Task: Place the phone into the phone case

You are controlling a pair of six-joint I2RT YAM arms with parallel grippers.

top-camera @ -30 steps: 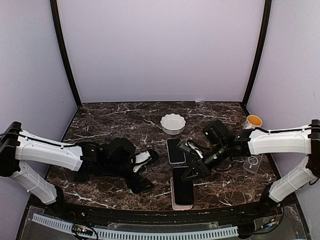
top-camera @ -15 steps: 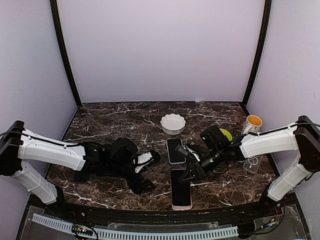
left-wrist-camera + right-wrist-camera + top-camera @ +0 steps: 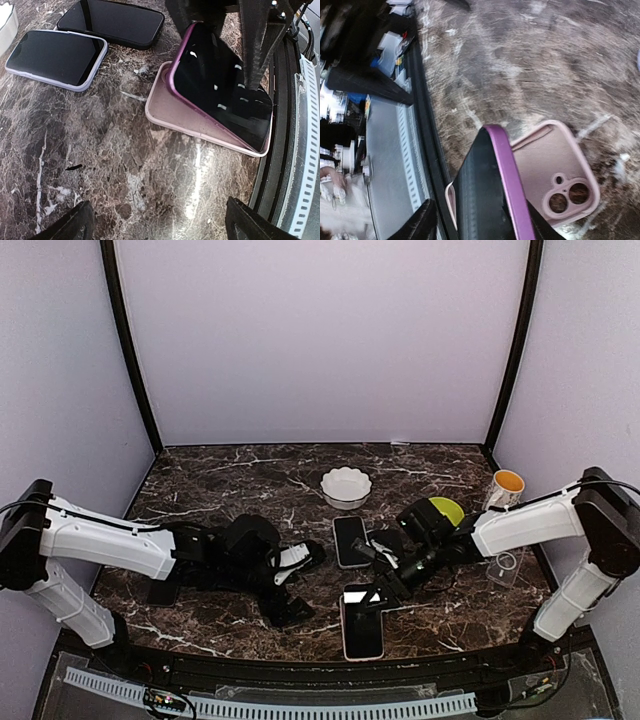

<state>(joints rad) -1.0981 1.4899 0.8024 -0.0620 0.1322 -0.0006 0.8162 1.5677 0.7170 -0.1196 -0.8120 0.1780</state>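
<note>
Phone (image 3: 220,95), purple-edged, leans tilted in pink case (image 3: 165,107), released by right jaws.

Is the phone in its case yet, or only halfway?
Halfway. Done: one end of the purple phone sits in the pink case. In hand: the right fingers let go of it, tilted, other end raised. Left: lowering it flat and pressing it in. The left fingers hang open, empty.

purple-edged black phone (image 3: 212,87), pink case (image 3: 169,107), brown white-veined marble table (image 3: 100,150)
</note>
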